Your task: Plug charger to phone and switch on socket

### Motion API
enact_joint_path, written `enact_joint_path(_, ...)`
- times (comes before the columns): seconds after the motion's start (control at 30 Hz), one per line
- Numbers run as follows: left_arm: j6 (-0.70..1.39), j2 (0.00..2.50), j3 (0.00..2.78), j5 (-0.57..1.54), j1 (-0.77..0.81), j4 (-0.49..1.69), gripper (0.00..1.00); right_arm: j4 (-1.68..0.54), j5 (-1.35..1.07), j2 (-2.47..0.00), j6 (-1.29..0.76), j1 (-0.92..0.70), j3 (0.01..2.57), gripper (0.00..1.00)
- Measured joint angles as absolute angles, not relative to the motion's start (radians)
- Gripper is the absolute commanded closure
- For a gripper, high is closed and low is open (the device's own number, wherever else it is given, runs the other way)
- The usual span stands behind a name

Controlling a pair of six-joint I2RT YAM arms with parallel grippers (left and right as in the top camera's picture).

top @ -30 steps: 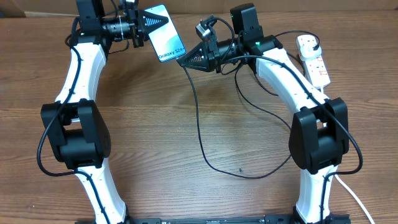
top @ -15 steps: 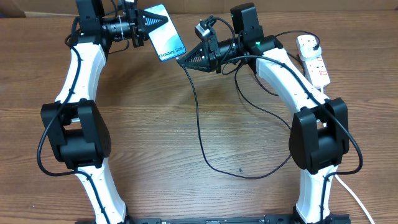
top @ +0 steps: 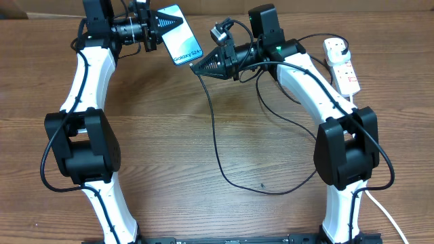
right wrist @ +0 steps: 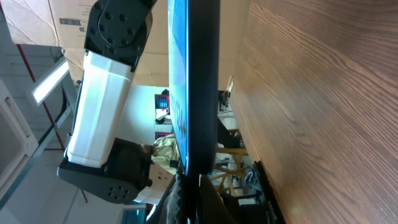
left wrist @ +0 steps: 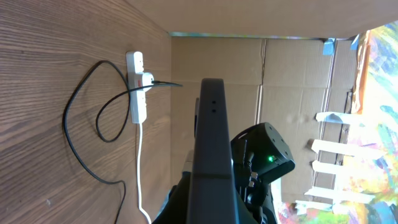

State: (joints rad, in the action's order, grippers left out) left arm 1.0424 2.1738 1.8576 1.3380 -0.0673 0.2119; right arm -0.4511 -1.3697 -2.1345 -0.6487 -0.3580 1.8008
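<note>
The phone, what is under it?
Only air, then the wooden table. The left tool holds the phone up. The right tool holds the charger at its lower edge; the tip is bare.

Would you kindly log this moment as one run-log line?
left gripper: shut on phone | right gripper: shut on charger, at phone's edge | socket: charger plugged in, switch unclear
</note>
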Motion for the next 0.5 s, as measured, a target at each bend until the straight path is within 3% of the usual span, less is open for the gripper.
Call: enact_joint_path(0.5, 1.044, 2.174, 1.858, 1.338, -0.067, 0.212, 0.96, -0.426, -1.357, -2.135, -0.660, -0.362, 1.801, 0.96)
